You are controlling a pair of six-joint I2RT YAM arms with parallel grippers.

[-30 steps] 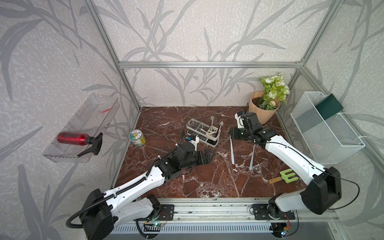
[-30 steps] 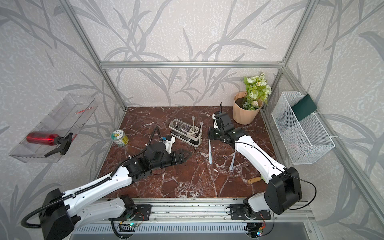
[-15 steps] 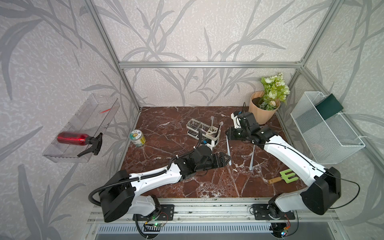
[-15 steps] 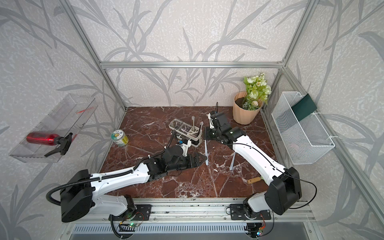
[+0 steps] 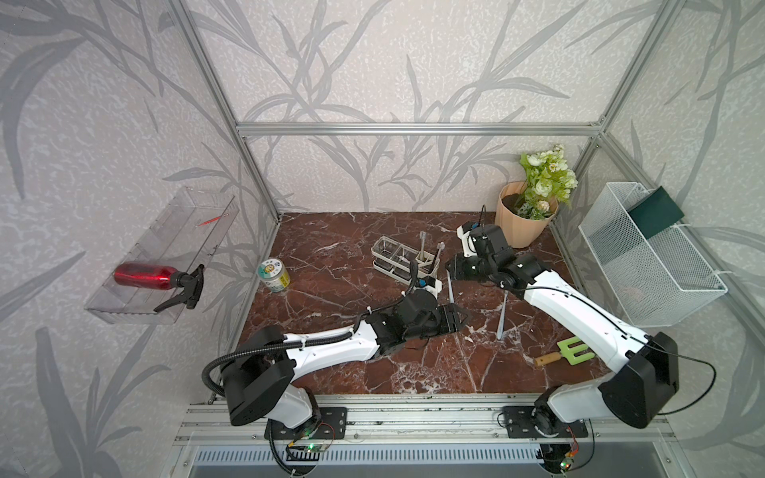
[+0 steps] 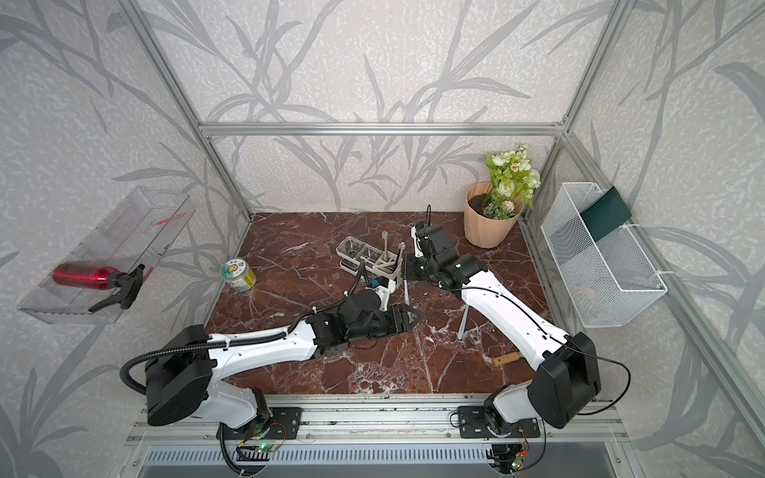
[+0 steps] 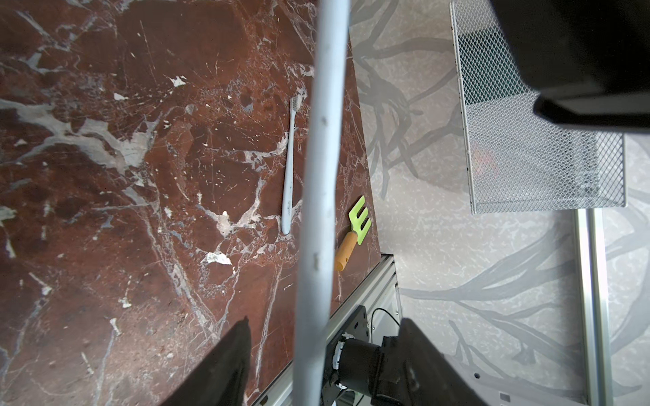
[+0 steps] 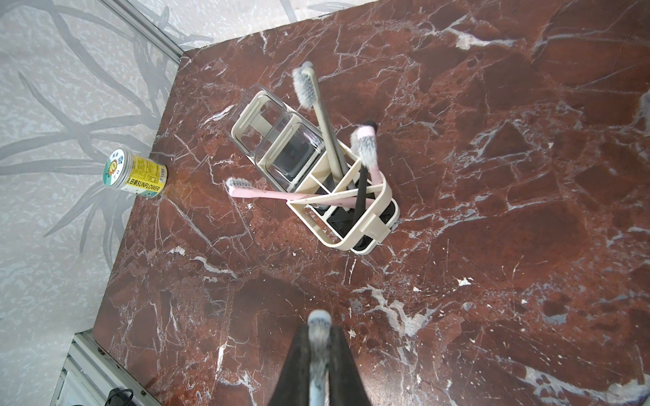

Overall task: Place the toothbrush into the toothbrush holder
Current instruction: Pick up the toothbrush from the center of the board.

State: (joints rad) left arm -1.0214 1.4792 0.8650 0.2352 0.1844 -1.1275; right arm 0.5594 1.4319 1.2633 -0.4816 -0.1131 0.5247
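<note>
The right gripper point(image 8: 318, 334) is clamped on the bristle end of a pale blue toothbrush point(image 7: 316, 175), which hangs handle-down above the desk point(image 5: 331, 231). It is close to the toothbrush holder point(image 8: 381, 225), which stands mid-desk toward the back edge. The left gripper point(image 7: 323, 321) sits lower, its fingers point(image 7: 232, 358) apart on either side of the handle with a gap on both sides, so nothing is gripped there yet.

The step in hand looks like a handover. To do it well, the left jaws should probably close squarely on the handle, well below the right grip. The right should let go only once that hold is firm, since a thin, smooth handle may pivot if pinched off-centre. The brush then wants to go in upright, handle first, at the holder's slotted end point(image 8: 388, 197), steering clear of the heads already crowding it.

Counted:
- One white mesh basket point(image 5: 645, 265) on the right wall.
- One clear shelf point(image 5: 174, 231) on the left wall, carrying one red spray bottle point(image 5: 140, 276).
- One peach flower pot point(image 5: 517, 223) in the back right corner.
- One holder with two clear cups point(image 8: 295, 151).
- One jar point(image 5: 274, 275) at the left edge.
- One green garden fork point(image 5: 573, 349) near the front right corner.
- Six toothbrushes, it seems: one held, one loose toothbrush point(image 7: 290, 168) lying toward the right edge, and four in the holder, the black one partly hidden.
</note>
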